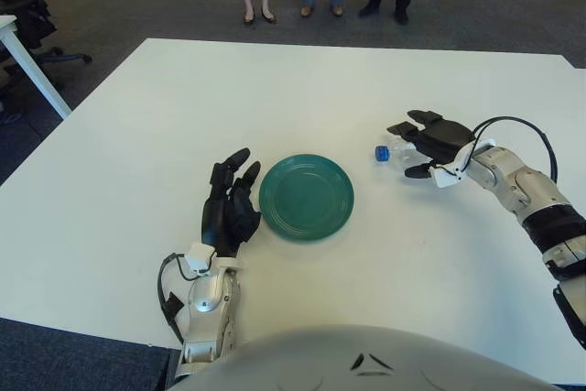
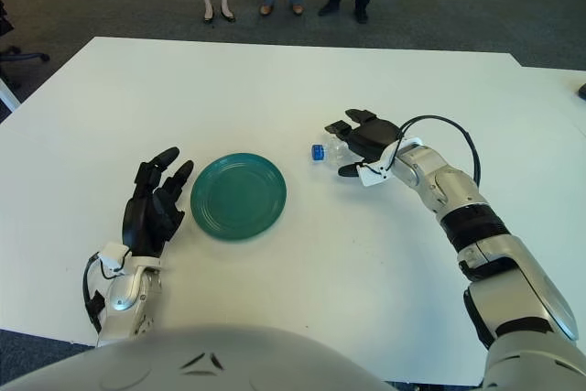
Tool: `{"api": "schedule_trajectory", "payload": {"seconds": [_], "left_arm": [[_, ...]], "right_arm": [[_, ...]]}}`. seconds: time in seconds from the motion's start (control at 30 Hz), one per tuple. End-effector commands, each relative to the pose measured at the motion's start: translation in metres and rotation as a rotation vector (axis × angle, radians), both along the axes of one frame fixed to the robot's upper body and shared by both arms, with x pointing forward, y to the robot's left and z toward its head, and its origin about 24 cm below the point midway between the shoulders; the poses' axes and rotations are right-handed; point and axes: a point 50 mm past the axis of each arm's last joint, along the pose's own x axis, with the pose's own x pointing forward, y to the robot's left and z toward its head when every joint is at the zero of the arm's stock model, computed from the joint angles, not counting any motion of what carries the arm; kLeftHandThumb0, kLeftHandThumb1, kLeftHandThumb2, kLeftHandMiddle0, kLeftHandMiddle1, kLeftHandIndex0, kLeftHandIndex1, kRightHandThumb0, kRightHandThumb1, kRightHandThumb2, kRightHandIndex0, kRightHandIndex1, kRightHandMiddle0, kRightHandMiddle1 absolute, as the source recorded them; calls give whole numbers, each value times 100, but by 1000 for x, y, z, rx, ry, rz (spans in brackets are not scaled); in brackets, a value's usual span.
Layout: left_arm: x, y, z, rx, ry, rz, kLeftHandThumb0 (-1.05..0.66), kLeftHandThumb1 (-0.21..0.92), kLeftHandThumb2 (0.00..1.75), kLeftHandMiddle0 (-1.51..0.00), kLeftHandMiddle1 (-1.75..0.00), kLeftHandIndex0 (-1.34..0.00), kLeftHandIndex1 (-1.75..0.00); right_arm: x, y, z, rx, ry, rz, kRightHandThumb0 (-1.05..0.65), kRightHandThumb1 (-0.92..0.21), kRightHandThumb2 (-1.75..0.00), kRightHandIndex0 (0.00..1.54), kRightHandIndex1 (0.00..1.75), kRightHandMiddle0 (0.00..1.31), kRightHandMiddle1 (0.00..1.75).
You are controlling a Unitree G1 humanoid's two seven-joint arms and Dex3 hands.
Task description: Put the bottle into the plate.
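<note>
The right hand (image 1: pixel 428 139) is open by a clear bottle (image 1: pixel 392 153) at the green plate's (image 1: pixel 306 196) two o'clock, only its blue cap plainly visible; the open left hand (image 1: pixel 231 206) shows at nine o'clock

Clear blue-capped bottle (image 1: pixel 389 152) lying right of green plate (image 1: pixel 306 196)

Legible text, labels, brands, numbers, signs: none. The bottle (image 1: pixel 388 152) shows a blue cap only, no readable label. The plate (image 1: pixel 306 196), the white table (image 1: pixel 275 89) and both arm casings carry no markings that can be made out.
</note>
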Motion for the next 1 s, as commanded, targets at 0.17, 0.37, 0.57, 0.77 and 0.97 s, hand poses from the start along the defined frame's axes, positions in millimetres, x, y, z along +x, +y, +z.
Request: {"api": "schedule_trajectory", "payload": {"seconds": [0.17, 0.37, 0.57, 0.77, 0.97], "left_arm": [[-5, -2, 6, -3, 9, 13, -75, 92, 93, -55, -17, -20, -91], [-8, -2, 6, -14, 21, 15, -76, 92, 93, -55, -17, -22, -92], [-10, -2, 6, -18, 18, 9, -78, 92, 94, -55, -15, -23, -92], [-11, -2, 7, -15, 16, 13, -79, 92, 94, -56, -14, -23, -92], [-12, 0, 7, -4, 13, 23, -80, 92, 94, -57, -14, -23, -93]], "right_arm": [[-4, -14, -2, -17, 56, -4, -105, -92, -78, 15, 1, 0, 66], [-7, -15, -1, -13, 70, -6, -105, -92, -75, 21, 4, 0, 75], [-9, -15, 1, 5, 60, -14, -105, -92, -71, 28, 7, 0, 83], [-10, -16, 3, 33, 45, -30, -105, -92, -67, 12, 63, 0, 99], [-10, -16, 4, 81, 39, -48, -105, -92, -64, 7, 105, 0, 120]]}}
